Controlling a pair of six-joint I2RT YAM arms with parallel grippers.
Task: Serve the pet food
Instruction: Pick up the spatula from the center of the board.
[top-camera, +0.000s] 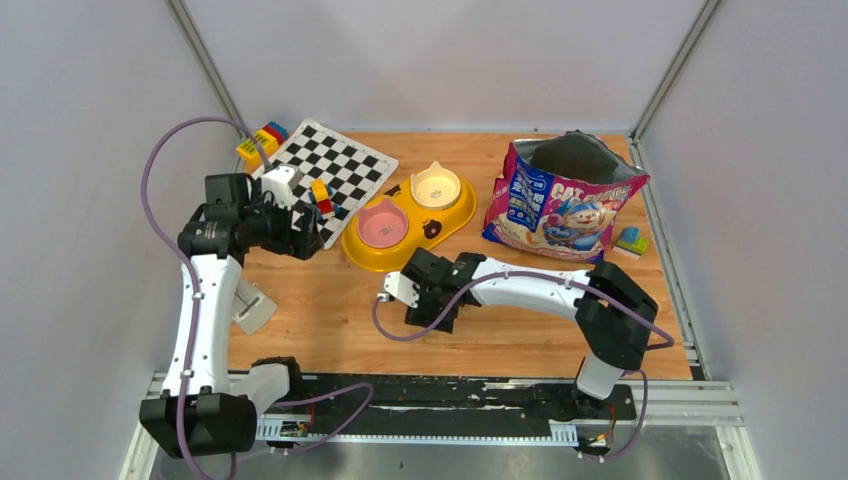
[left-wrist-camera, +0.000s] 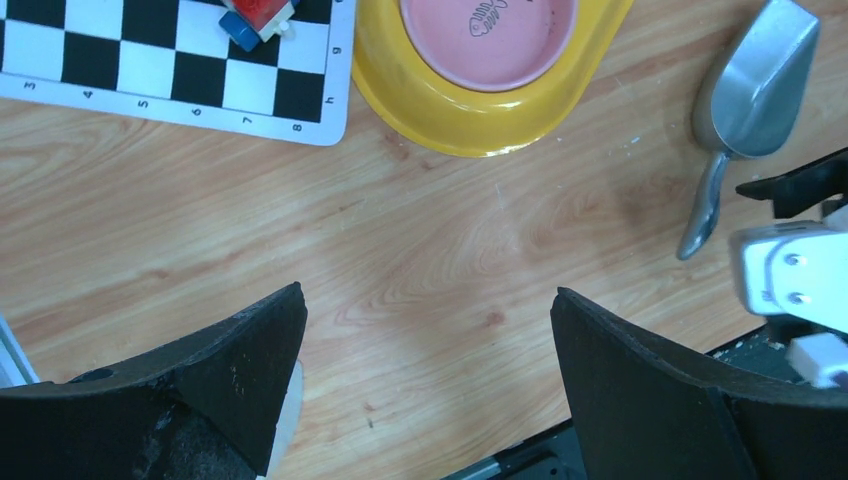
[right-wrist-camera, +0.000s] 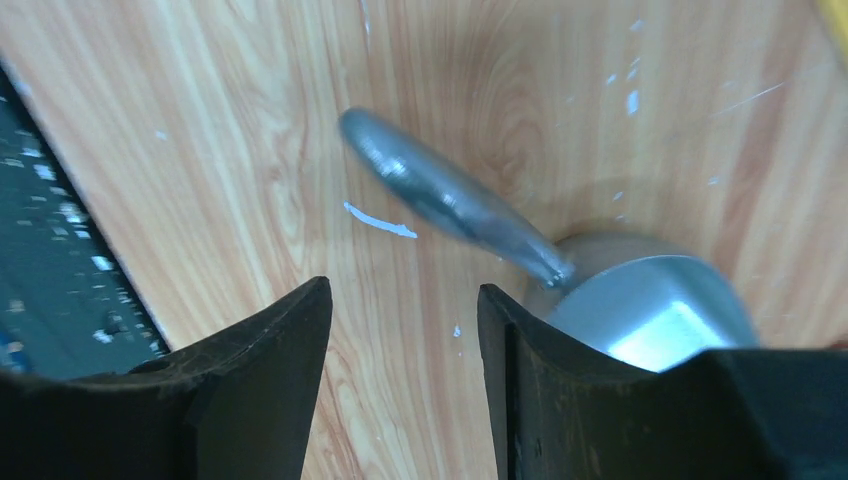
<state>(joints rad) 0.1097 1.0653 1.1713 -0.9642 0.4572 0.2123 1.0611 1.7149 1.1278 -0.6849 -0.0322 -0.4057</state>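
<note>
Kibble cannot be made out; the glossy blue-and-pink cat-printed bag (top-camera: 560, 205) stands open at two o'clock on the wooden counter (top-camera: 330, 330). The right tool (right-wrist-camera: 405, 380) hangs half-open and empty just beside the handle of the grey scoop (right-wrist-camera: 450, 205); the left tool (left-wrist-camera: 430, 330), at nine o'clock, gapes wide, empty

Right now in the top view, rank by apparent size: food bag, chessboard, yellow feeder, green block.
1. food bag
2-3. chessboard and yellow feeder look alike; the board is partly hidden.
4. green block

Overhead view looks down from behind; both wrist views hover close, sharing the scoop (left-wrist-camera: 752, 85).
</note>
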